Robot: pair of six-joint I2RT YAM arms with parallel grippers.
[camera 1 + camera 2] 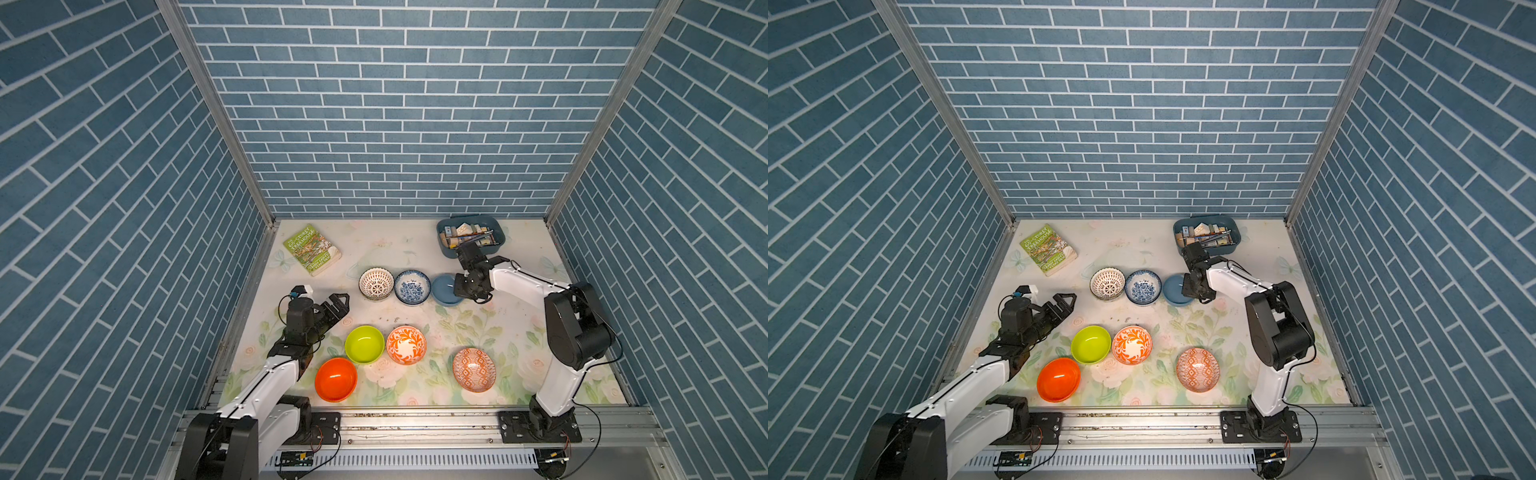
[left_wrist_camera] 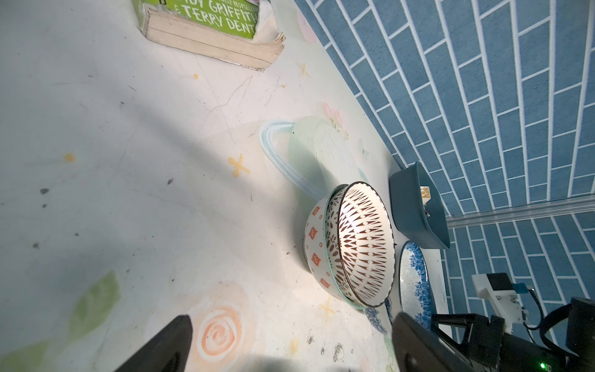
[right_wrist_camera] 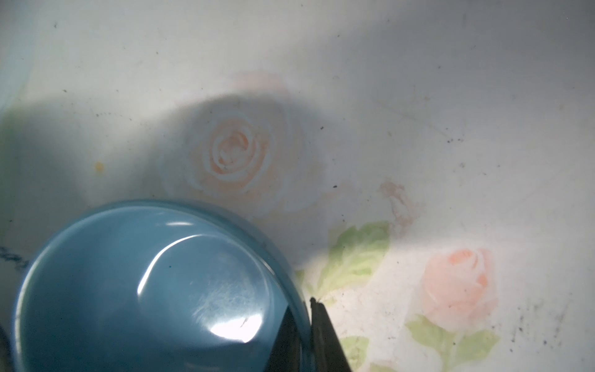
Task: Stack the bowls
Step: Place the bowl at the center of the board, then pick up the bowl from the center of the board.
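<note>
Right gripper (image 3: 304,325) is opening at the rim of the glossy plain blue bowl (image 3: 145,290); left gripper (image 1: 341,306) hangs open, empty.

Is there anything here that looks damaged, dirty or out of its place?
Yes. The green book at the far left of the table has a torn cover corner and frayed, curling pages, seen in the left wrist view. The floral table cover also carries dark specks and stains.
</note>
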